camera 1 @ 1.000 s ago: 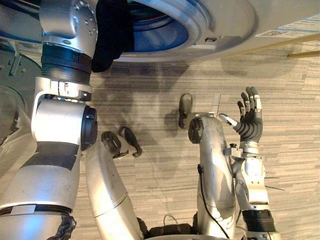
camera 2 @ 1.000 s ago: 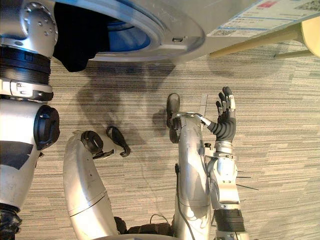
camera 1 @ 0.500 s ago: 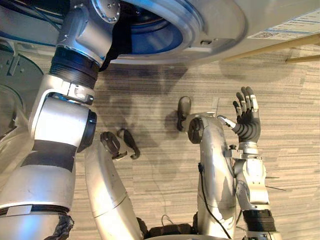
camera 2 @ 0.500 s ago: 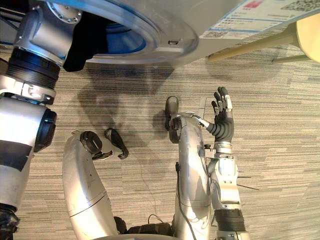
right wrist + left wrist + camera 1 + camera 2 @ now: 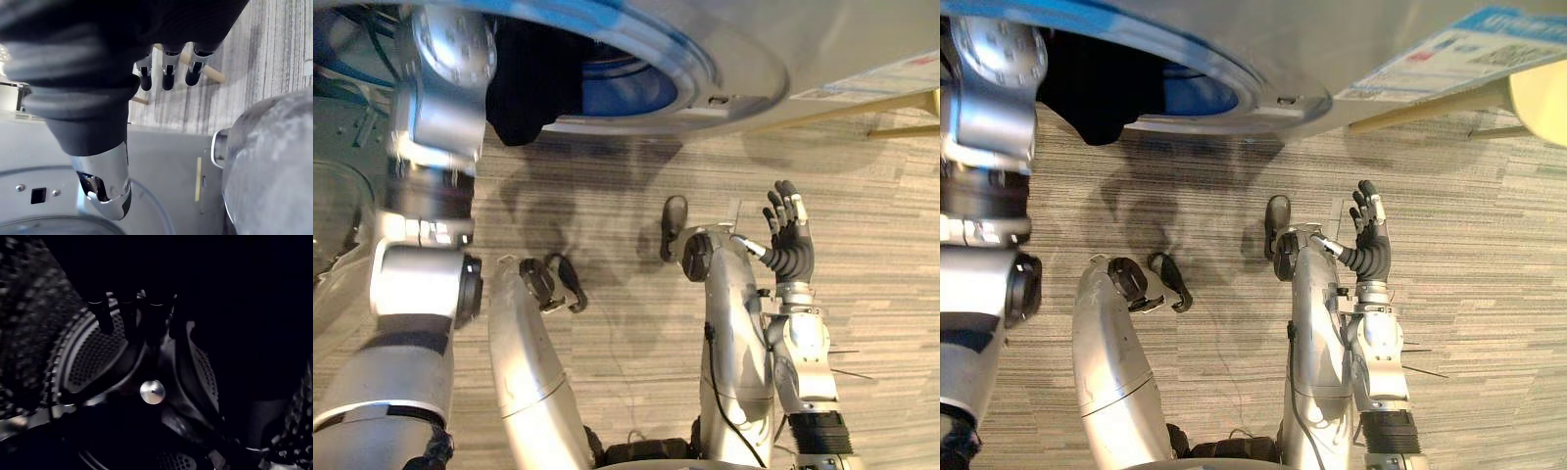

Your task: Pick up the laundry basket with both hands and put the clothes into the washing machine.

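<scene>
**Left eye view.** Washer (image 5: 724, 69): spans the top, door ring open on the blue drum (image 5: 626, 93). Cloth (image 5: 524, 88): dark, hangs at the drum mouth beside the left arm (image 5: 435, 108), part inside, lower edge over the lip. Left arm: reaches up into the mouth, stands steeper than half a second ago and is smeared, so judged to be moving. Right hand (image 5: 788, 240): raised over the floor (image 5: 871, 215), well apart from the washer, spread and empty, same pose as a second ago. Bearing on the task: loading under way but not finished. Cloth hangs much where it hung a second ago and probably wants pushing deeper.

**Right eye view.** Same layout. Adds a pale round edge (image 5: 1542, 98) at the margin with a wooden leg (image 5: 1430, 103) running from it. Cut off, so kind of furniture unclear.

**Left wrist view.** Left hand (image 5: 128, 316): inside the drum, fingers straight in a row, aimed at the perforated wall (image 5: 93, 357) and the silver hub (image 5: 152, 391). Nothing seen pinched. Thumb lost in the dark. Black masses along two edges: cloth or shadow, cannot tell which.

**Right wrist view.** Fingers (image 5: 168, 73) straight, thumb (image 5: 105, 191) held apart, nothing between them. Grey washer front and floor beyond.
</scene>
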Available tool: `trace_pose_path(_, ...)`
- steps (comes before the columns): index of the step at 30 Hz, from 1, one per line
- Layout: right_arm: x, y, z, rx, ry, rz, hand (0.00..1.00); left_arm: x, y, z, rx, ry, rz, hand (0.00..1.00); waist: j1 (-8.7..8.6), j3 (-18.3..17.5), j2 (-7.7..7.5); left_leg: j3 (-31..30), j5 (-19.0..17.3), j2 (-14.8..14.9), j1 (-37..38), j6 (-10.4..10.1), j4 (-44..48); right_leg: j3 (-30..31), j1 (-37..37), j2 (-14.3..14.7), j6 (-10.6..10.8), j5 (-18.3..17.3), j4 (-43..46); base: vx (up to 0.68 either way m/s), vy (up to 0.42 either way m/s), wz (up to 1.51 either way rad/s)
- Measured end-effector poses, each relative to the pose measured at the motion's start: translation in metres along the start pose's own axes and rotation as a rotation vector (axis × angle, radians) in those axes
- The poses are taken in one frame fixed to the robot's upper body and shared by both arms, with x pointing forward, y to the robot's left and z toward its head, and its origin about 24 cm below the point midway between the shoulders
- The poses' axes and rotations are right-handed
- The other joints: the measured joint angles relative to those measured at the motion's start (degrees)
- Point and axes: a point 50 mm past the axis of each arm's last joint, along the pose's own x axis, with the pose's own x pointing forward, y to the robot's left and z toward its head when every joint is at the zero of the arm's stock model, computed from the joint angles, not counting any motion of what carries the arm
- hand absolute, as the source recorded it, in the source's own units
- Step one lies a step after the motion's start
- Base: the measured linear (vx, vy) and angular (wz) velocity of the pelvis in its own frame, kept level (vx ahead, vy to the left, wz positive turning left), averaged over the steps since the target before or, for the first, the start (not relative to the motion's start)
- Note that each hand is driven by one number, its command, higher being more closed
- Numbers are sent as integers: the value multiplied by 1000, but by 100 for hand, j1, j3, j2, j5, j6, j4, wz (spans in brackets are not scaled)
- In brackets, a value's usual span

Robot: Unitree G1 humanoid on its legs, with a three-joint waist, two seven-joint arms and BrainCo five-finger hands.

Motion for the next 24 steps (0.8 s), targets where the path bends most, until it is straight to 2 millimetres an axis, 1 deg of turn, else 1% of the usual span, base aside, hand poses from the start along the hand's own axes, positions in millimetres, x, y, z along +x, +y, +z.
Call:
trace_pose_path(1,-2,0,-2,-16,10,-4,0,-25,-8,-11,-78,62,-14,0,47,-3,-3,-26,27,-12,97,-39,-93,-33,102,-5,-24,-33,-26,12,-57,14)
trace_pose_path(2,-3,1,-3,-21,15,-5,0,-38,-12,-16,-109,92,-21,0,72,-4,-3,-36,35,-14,153,-56,-134,-47,162,-5,-25,-64,-39,19,-77,14)
trace_pose_path(3,-4,2,-5,-29,27,-11,0,-65,-22,-25,-162,164,-43,0,155,-7,-3,-62,56,-14,276,-98,-224,-90,288,-5,-43,-106,-77,23,-84,15)
trace_pose_path(4,-5,4,-9,-38,48,-15,0,-92,-32,-31,-212,242,-61,0,203,-33,-9,-97,83,-31,408,-150,-324,-137,429,-11,-81,-154,-114,22,-88,19)
trace_pose_path(5,-7,7,-12,-36,66,-11,0,-106,-36,-34,-231,282,-71,0,210,-95,-4,-120,99,-55,444,-178,-380,-154,476,-24,-95,-180,-126,20,-80,28)
trace_pose_path(6,-11,11,-20,-35,107,-2,0,-132,-44,-38,-261,354,-99,0,230,-315,-1,-137,138,-113,465,-220,-486,-173,489,-67,-123,-233,-140,18,-64,22)
trace_pose_path(7,-13,13,-24,-34,130,1,0,-145,-49,-39,-276,385,-115,0,246,-434,-2,-134,151,-112,477,-233,-531,-183,492,-72,-140,-252,-153,29,-77,18)
trace_pose_path(8,-16,14,-31,-42,162,3,0,-165,-53,-39,-302,434,-134,0,307,-601,33,-164,170,-112,529,-269,-608,-231,556,-74,-118,-296,-191,29,-72,11)
trace_pose_path(10,-18,13,-36,-54,189,1,0,-191,-59,-36,-348,491,-154,0,381,-644,39,-179,206,-132,796,-339,-760,-299,839,-93,-150,-359,-235,15,-78,16)
trace_pose_path(11,-18,13,-38,-55,196,0,0,-196,-60,-36,-360,511,-153,0,392,-697,38,-199,216,-156,813,-357,-792,-319,867,-95,-158,-370,-250,-7,-68,18)
trace_pose_path(12,-20,12,-39,-58,204,-3,0,-206,-60,-38,-375,553,-148,0,421,-812,47,-241,242,-211,818,-402,-845,-340,883,-114,-173,-387,-260,-9,-67,14)
trace_pose_path(13,-21,11,-40,-60,208,-10,0,-211,-60,-40,-392,578,-140,0,446,-819,49,-255,252,-222,879,-408,-870,-363,942,-135,-183,-404,-256,-10,-68,18)
trace_pose_path(17,-24,10,-47,-66,243,-20,0,-219,-59,-47,-416,642,-115,0,490,-821,46,-343,343,-300,966,-412,-1002,-460,1103,-220,-145,-503,-265,-34,-89,23)
trace_pose_path(18,-23,11,-48,-66,252,-18,0,-224,-57,-56,-409,683,-99,0,499,-821,46,-361,347,-307,959,-402,-1018,-482,1105,-251,-171,-522,-256,-45,-85,10)
trace_pose_path(19,-23,12,-49,-66,257,-14,0,-227,-57,-60,-412,708,-94,0,495,-821,46,-371,349,-309,954,-403,-1017,-491,1105,-253,-172,-523,-254,-51,-92,8)
trace_pose_path(21,-23,13,-54,-69,285,-10,0,-236,-57,-77,-452,820,-53,0,496,-821,46,-417,368,-308,912,-420,-1014,-534,1100,-254,-174,-523,-254,-34,-65,3)
trace_pose_path(24,-23,13,-56,-69,300,-10,0,-241,-60,-86,-521,901,-11,0,505,-821,46,-442,390,-303,833,-456,-996,-556,1046,-257,-178,-522,-246,-22,-59,2)
